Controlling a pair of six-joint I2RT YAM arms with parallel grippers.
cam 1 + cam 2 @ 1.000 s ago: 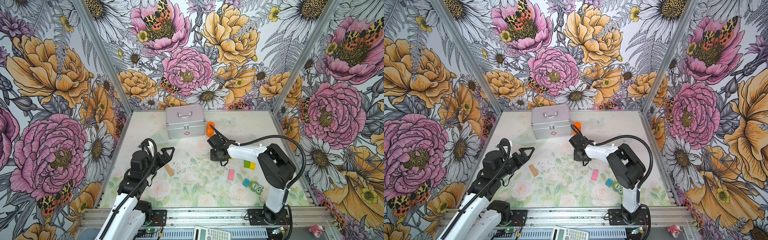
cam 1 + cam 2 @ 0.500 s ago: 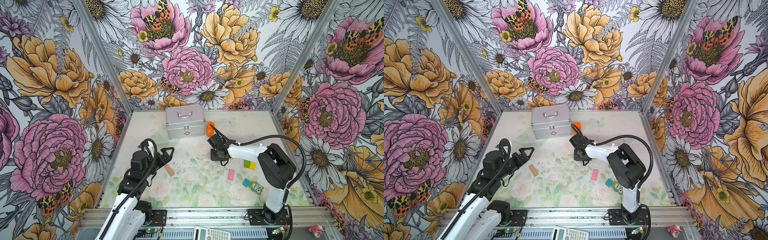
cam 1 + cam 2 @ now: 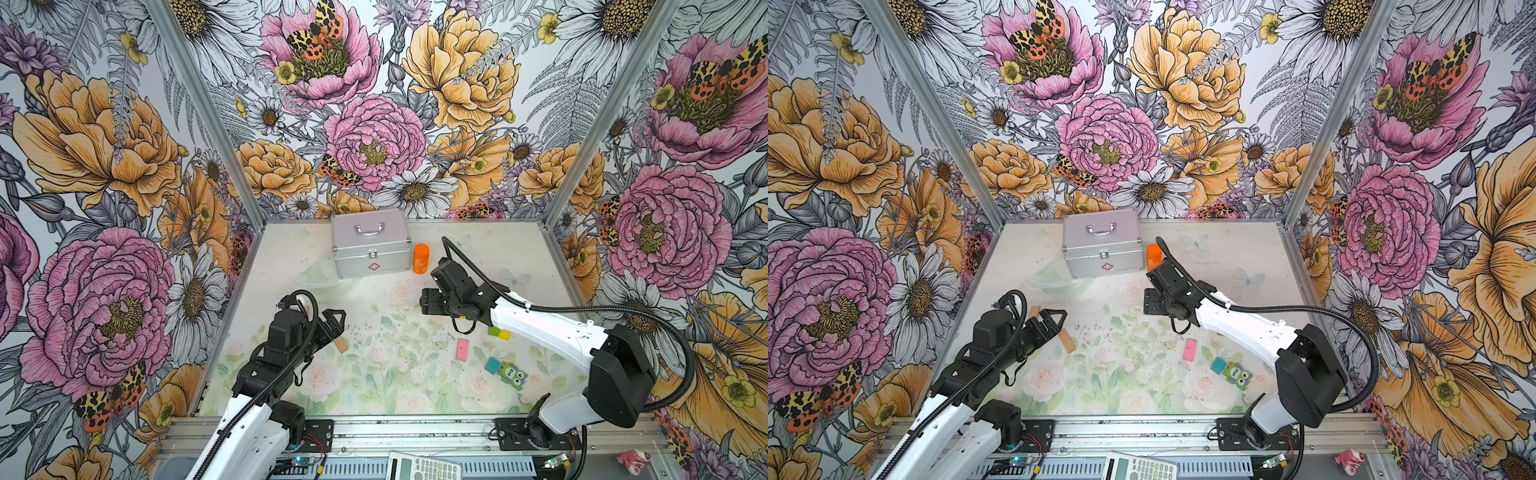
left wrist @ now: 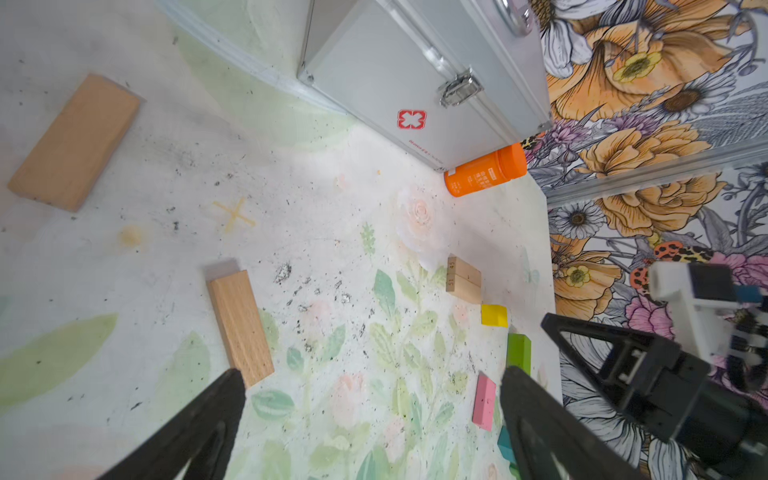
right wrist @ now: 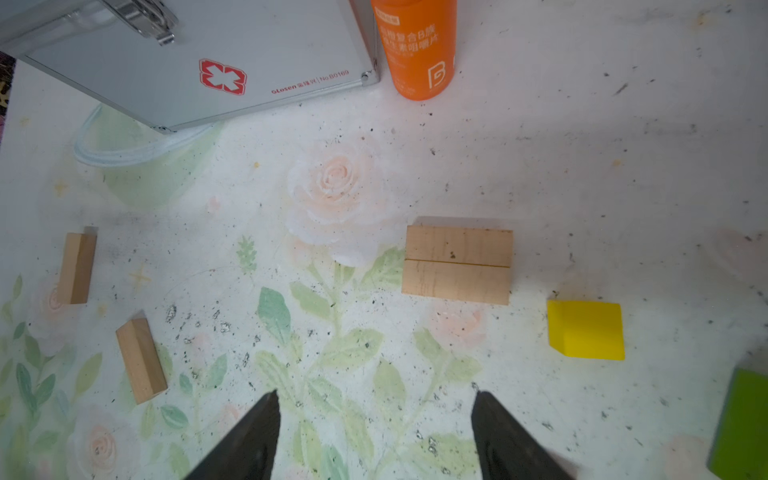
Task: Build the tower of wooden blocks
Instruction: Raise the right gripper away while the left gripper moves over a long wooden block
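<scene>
Leftmost, the left gripper hangs wide open and empty beside a loose tan plank. Mid-table, the right gripper has its jaws parted, holding nothing, close to two tan planks pressed together. A yellow cube lies just to their right.

Left arm and right arm share white links, black joints and looping black ribbed cables

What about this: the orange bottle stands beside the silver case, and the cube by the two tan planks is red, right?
Not quite: the cube by the two tan planks is yellow, not red; the right wrist view shows it. The orange bottle does stand beside the silver case.
</scene>
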